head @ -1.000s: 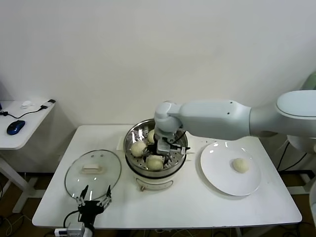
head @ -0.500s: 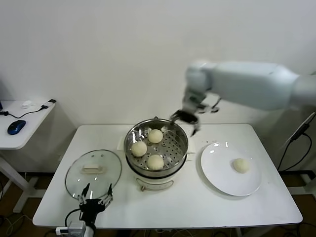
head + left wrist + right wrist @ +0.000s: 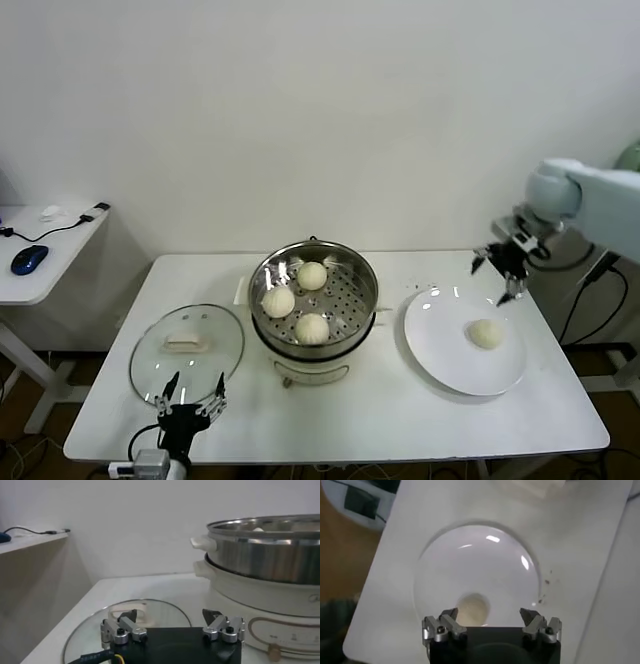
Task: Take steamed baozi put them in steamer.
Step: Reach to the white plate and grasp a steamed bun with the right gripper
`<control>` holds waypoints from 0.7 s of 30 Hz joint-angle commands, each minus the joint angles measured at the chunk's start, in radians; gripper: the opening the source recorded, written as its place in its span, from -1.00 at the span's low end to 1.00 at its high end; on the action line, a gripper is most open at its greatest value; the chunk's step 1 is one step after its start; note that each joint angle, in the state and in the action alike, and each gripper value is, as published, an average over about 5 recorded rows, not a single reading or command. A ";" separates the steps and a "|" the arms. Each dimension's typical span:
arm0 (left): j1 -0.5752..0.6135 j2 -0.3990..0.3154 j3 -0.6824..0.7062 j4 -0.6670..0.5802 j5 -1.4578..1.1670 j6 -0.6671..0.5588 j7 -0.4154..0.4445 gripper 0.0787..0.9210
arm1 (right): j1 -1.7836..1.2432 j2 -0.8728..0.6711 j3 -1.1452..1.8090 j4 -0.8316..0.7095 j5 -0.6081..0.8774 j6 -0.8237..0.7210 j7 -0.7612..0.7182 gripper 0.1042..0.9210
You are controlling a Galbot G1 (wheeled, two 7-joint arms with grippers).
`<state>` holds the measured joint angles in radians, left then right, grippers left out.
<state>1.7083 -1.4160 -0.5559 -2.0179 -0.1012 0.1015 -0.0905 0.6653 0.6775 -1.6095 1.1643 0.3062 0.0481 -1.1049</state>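
You have three steamed baozi (image 3: 296, 300) lying on the perforated tray inside the steamer (image 3: 314, 312), one toward the back and two nearer the front, set apart from each other. The steamer stands in the middle of the worktop (image 3: 390, 415). To the steamer's right lies the white plate (image 3: 440, 350), and on it rests the fourth baozi (image 3: 485, 334), alone, right of the plate's centre.

Your right pincer (image 3: 502, 270) hangs in the air above the plate's far edge, right of the steamer, its fingers spread wide with nothing between them; its wrist view looks straight down on the plate (image 3: 475, 575) and the bun (image 3: 472, 608).

To the steamer's left the glass lid (image 3: 187, 350) lies flat on the worktop. Your left pincer (image 3: 190, 402) sits low at the lid's near edge, fingers wide apart and empty, parked.
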 commanded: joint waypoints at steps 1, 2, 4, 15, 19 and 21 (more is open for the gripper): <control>-0.005 0.003 0.000 0.002 0.003 0.006 -0.002 0.77 | -0.359 -0.092 0.258 -0.141 -0.117 -0.138 0.053 0.76; -0.003 0.001 -0.001 0.000 0.002 0.004 -0.001 0.77 | -0.386 -0.085 0.286 -0.158 -0.130 -0.138 0.055 0.76; 0.001 -0.001 -0.001 -0.003 -0.001 -0.001 0.001 0.77 | -0.435 -0.073 0.333 -0.182 -0.145 -0.140 0.060 0.76; 0.005 -0.007 0.000 -0.005 0.000 -0.005 -0.001 0.77 | -0.563 0.042 0.507 -0.307 -0.177 -0.133 0.114 0.76; 0.006 -0.006 0.001 -0.001 0.002 -0.006 -0.002 0.77 | -0.559 0.084 0.510 -0.328 -0.174 -0.133 0.116 0.76; 0.007 -0.006 0.000 0.000 0.002 -0.006 -0.003 0.77 | -0.556 0.095 0.502 -0.332 -0.172 -0.135 0.112 0.76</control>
<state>1.7158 -1.4215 -0.5585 -2.0193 -0.0998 0.0960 -0.0928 0.2063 0.7169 -1.2043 0.9049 0.1594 -0.0681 -1.0160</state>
